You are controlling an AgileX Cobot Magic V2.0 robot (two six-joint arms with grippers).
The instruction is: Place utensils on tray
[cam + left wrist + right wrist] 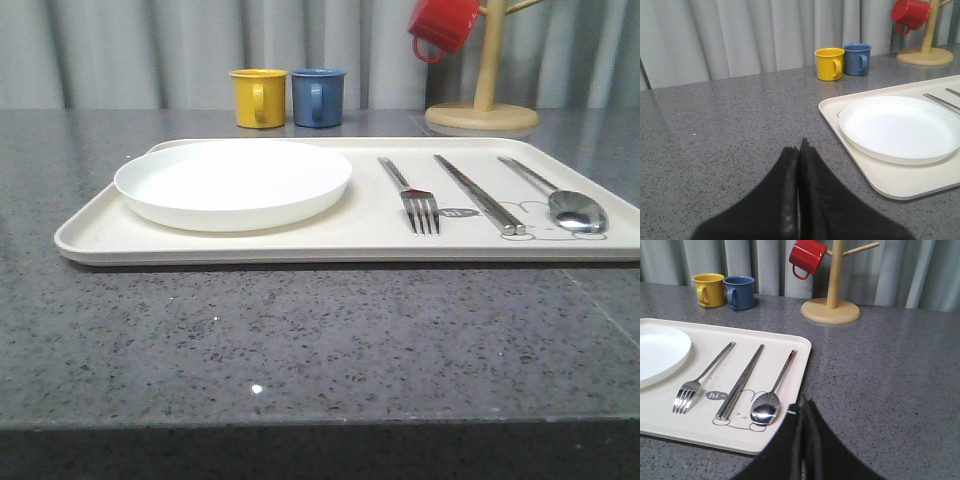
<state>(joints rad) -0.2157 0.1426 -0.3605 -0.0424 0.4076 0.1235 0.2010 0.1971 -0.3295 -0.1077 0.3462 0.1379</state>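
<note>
Both my grippers, left gripper (pixel 799 150) and right gripper (pixel 802 407), are pressed closed, empty. On the tray (pixel 90 240), the slim fork (pixel 415 200), chopsticks (pixel 480 195) and spoon (pixel 565 200) look stiff and slippery; I would pinch mid-handle.

Tray (pixel 90 235) on table (pixel 300 340), plate (pixel 232 182) on its left part, fork (pixel 415 198), chopsticks (pixel 480 195), spoon (pixel 565 200) side by side rightward, spoon just beside right claw (pixel 802 407), plate right of left claw (pixel 799 150)
</note>
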